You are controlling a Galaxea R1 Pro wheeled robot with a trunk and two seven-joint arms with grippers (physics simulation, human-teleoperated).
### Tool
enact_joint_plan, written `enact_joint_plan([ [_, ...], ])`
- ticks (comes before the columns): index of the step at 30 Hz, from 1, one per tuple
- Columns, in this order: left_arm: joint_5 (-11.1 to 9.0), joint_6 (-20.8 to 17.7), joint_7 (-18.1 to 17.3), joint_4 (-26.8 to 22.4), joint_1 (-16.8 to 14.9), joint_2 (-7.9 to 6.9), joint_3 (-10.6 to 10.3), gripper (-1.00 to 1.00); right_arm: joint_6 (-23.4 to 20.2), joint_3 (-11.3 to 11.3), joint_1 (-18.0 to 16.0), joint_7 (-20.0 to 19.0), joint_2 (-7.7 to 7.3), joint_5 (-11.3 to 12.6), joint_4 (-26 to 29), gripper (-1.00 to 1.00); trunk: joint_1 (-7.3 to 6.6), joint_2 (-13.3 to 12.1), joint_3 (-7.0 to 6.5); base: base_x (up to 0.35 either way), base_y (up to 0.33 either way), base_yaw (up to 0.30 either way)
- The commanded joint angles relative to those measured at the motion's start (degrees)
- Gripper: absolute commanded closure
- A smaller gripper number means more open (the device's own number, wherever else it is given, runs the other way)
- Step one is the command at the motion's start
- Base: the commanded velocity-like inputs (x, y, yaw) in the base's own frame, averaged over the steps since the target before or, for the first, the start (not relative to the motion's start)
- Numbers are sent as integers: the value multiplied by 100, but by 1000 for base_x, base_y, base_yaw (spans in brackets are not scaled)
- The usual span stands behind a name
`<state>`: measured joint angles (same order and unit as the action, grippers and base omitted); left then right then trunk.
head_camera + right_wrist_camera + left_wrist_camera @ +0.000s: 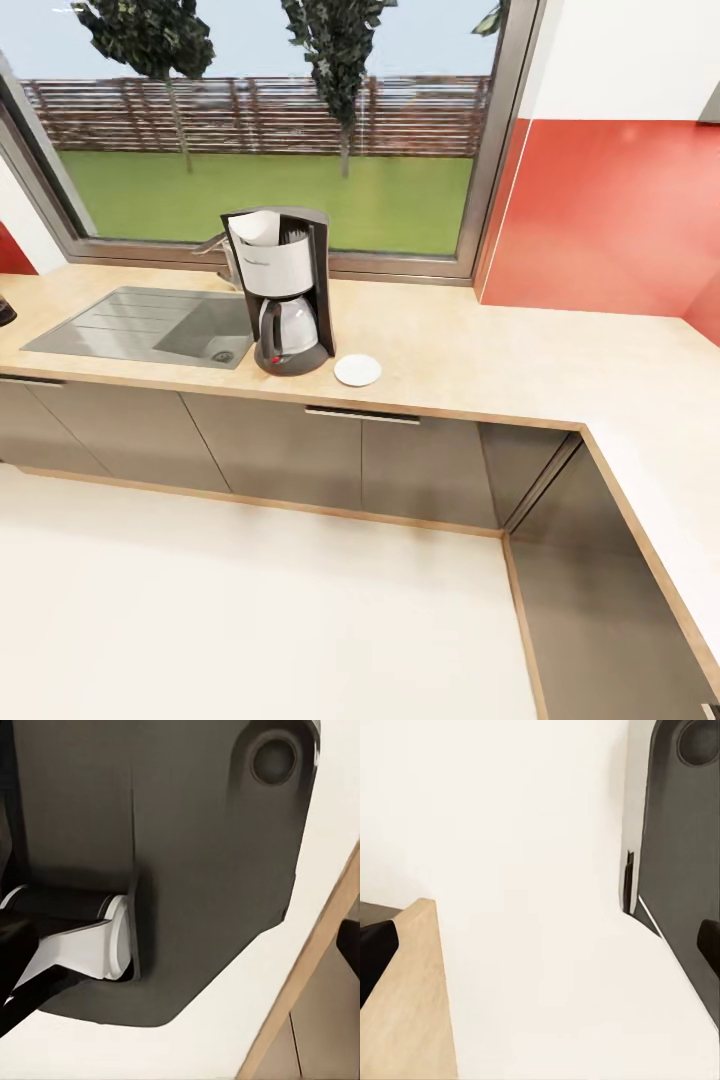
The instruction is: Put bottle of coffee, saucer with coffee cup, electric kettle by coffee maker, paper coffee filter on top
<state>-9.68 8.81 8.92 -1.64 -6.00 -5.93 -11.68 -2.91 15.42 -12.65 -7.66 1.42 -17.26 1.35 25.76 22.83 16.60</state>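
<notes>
The black-and-silver coffee maker stands on the wooden countertop just right of the sink. A white paper coffee filter sits in its top. An empty white saucer lies on the counter close to its right side. The coffee bottle, cup and kettle are out of view. My left gripper hangs open over the pale floor, its dark fingertips at the frame's edges. My right gripper is open too, over the robot's dark base.
A grey sink with a faucet is set in the counter under the window. A small dark object shows at the counter's far left. The counter turns a corner along the right wall. Grey cabinets stand below.
</notes>
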Motion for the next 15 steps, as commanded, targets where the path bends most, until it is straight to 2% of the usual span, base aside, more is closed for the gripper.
enact_joint_plan([
  [1,-58,20,82,0,-1,6,-50,-100,-34,49,7,-38,3,-52,14,-100,3,9,9,0,0,0],
  [6,-67,30,192,-2,2,35,-51,-100,-44,55,86,-292,27,-50,17,-100,3,9,9,0,0,0],
  [15,-61,33,197,2,2,39,-53,-100,-28,80,105,-316,31,-33,52,-100,3,9,9,0,0,0],
])
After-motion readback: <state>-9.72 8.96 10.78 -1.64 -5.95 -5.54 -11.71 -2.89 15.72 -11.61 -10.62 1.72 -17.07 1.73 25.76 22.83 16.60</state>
